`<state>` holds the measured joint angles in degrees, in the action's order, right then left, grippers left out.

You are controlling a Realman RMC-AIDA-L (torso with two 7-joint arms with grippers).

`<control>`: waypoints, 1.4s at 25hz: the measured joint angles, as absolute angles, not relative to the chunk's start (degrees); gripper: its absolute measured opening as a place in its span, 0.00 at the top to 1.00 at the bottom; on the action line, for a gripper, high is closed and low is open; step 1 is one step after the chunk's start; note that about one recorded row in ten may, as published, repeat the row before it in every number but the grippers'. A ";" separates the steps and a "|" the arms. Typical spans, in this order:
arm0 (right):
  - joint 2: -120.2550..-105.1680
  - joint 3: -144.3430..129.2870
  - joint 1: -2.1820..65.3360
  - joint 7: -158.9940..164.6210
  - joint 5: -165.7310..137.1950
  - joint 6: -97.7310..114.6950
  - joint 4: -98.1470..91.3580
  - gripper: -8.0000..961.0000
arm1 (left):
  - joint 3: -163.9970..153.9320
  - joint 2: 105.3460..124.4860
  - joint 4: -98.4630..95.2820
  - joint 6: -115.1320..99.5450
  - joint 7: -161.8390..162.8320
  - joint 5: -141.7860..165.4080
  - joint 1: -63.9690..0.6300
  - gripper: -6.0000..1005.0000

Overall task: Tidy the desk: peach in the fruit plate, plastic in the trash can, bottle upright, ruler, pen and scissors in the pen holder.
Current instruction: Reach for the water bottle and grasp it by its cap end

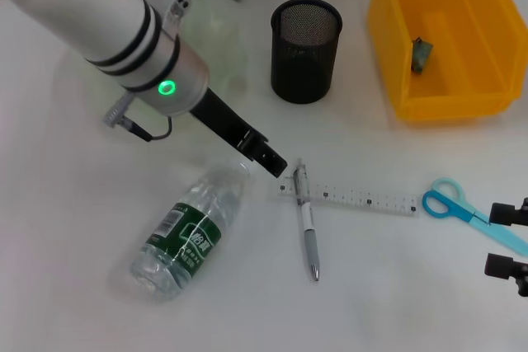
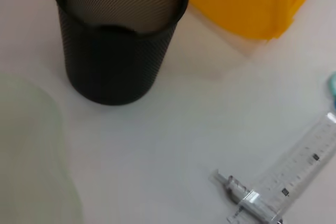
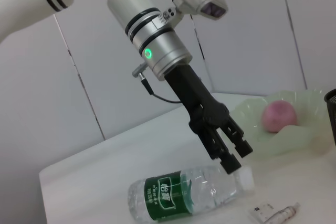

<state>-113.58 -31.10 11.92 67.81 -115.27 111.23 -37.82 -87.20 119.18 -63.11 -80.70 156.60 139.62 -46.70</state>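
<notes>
A clear bottle [image 1: 186, 232] with a green label lies on its side. My left gripper [image 1: 271, 162] hangs open just above its cap end, and in the right wrist view the gripper [image 3: 237, 158] sits over the bottle's neck [image 3: 239, 179]. The transparent ruler [image 1: 355, 197] lies under the pen [image 1: 308, 224]. The blue scissors [image 1: 458, 208] reach towards my right gripper [image 1: 505, 241], which is open at the right edge. The black mesh pen holder [image 1: 305, 49] stands at the back. The peach [image 3: 278, 116] rests in the pale green fruit plate [image 3: 307, 129].
A yellow bin [image 1: 462, 96] stands at the back right with a small crumpled piece [image 1: 421, 55] inside. In the head view my left arm covers most of the fruit plate at the back left. The left wrist view shows the pen holder [image 2: 118, 35] and ruler [image 2: 294, 177].
</notes>
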 joint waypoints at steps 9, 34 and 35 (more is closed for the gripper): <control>-113.57 -31.43 12.87 67.67 -115.32 110.63 -37.47 0.22 | -89.67 119.18 -59.23 -76.62 158.14 139.92 -46.15 0.13; -113.82 -31.06 13.72 67.44 -115.32 110.00 -36.13 0.22 | -92.66 119.18 -58.93 -71.75 156.99 141.45 -43.39 0.46; -113.83 -31.04 13.72 67.44 -115.32 109.99 -36.12 0.22 | -93.07 119.17 -59.49 -71.73 156.95 141.44 -42.93 0.49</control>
<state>-113.83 -31.04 13.72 67.44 -115.31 109.99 -36.12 -93.07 119.17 -59.49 -71.73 156.95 141.44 -42.93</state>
